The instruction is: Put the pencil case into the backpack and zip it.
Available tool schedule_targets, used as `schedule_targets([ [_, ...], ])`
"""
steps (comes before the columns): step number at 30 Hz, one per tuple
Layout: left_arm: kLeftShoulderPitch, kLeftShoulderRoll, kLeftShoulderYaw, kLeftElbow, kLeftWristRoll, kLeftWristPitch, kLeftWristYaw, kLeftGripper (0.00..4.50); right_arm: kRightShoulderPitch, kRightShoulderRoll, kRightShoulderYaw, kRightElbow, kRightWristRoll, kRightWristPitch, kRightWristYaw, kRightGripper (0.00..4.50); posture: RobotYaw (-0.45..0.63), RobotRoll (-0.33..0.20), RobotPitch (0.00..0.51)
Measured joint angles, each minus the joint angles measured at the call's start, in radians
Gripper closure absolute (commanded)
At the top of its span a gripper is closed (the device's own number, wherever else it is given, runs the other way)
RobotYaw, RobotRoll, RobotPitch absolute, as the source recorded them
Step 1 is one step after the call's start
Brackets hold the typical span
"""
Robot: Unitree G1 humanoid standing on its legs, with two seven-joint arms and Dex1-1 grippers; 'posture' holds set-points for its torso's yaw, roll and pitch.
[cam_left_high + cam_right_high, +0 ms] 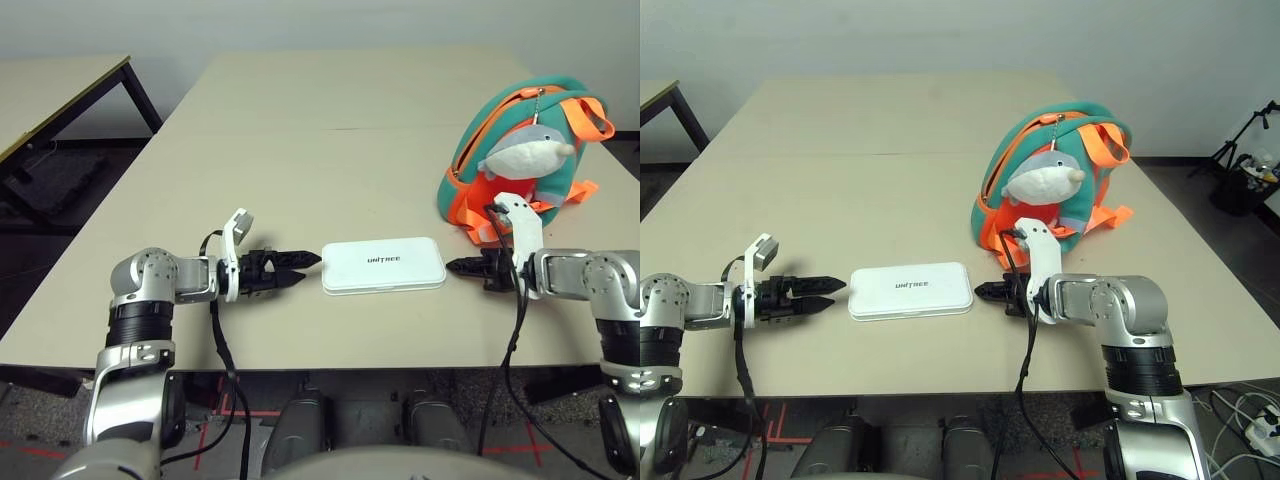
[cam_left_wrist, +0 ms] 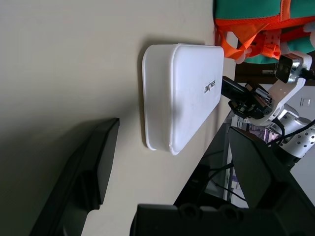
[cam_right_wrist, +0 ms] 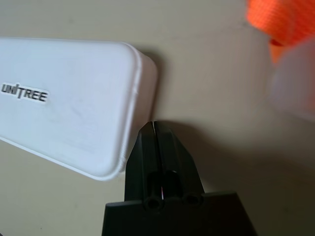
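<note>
The white pencil case with dark "UNITREE" lettering lies flat near the table's front edge, between my two grippers. Just left of its short end, my left gripper points at it with both fingers apart, open and empty. On the other side, my right gripper is shut, its tip a little short of the case's right end and holding nothing. The teal and orange backpack stands upright behind my right arm. A grey-white plush whale hangs on its front.
The beige table runs far back, with a seam across its middle. A second table stands off to the far left across a gap. Dark equipment sits on the floor at the far right.
</note>
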Motion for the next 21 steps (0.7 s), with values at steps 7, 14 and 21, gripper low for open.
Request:
schedule_targets([
  [7, -0.041, -0.024, -0.035, 0.065, 0.034, -0.019, -0.034, 0.00, -0.020, 0.030, 0.032, 0.014, -0.040, -0.026, 0.008, 4.48, 0.07, 0.000, 0.031],
  [14, -0.047, -0.034, -0.059, 0.071, 0.048, -0.011, -0.061, 0.00, -0.038, 0.082, 0.040, 0.014, -0.050, -0.027, 0.009, 4.48, 0.06, 0.000, 0.027],
  [21, -0.026, -0.032, -0.063, 0.050, 0.047, -0.010, -0.086, 0.00, -0.061, 0.128, 0.055, 0.012, -0.063, -0.025, 0.008, 4.48, 0.07, 0.000, 0.026],
])
